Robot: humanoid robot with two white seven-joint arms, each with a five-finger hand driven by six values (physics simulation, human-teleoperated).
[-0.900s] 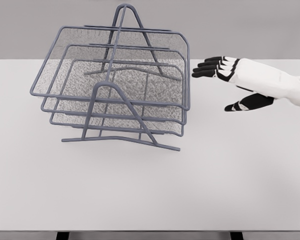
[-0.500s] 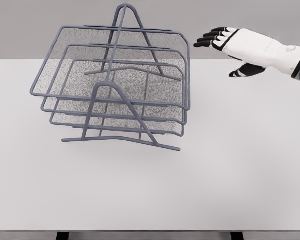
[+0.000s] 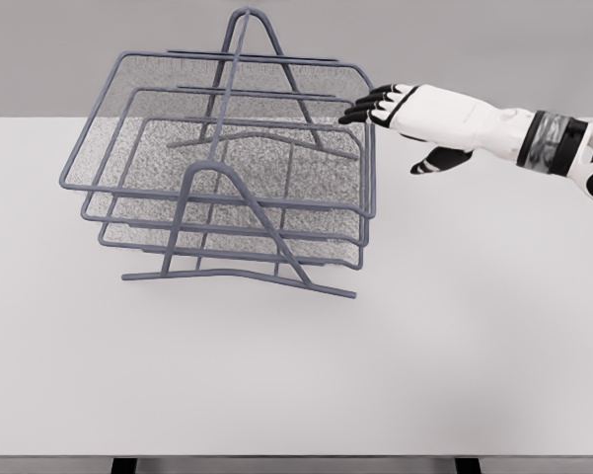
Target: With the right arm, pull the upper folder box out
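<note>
White table point(image 3: 454, 346) (right hand point(image 3: 414, 114) at tray point(image 3: 217, 128))

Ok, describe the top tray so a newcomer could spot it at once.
On the white table stands a grey wire rack holding three stacked mesh trays. The top tray is the highest of them, its wire rim the widest and its right edge beside the right hand's black fingertips. Unlike the two below, nothing lies over it but the rack's arched frame.

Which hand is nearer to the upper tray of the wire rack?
Right. The right hand reaches the upper tray at its right rim, fingers extended. The left hand is not in view.
</note>
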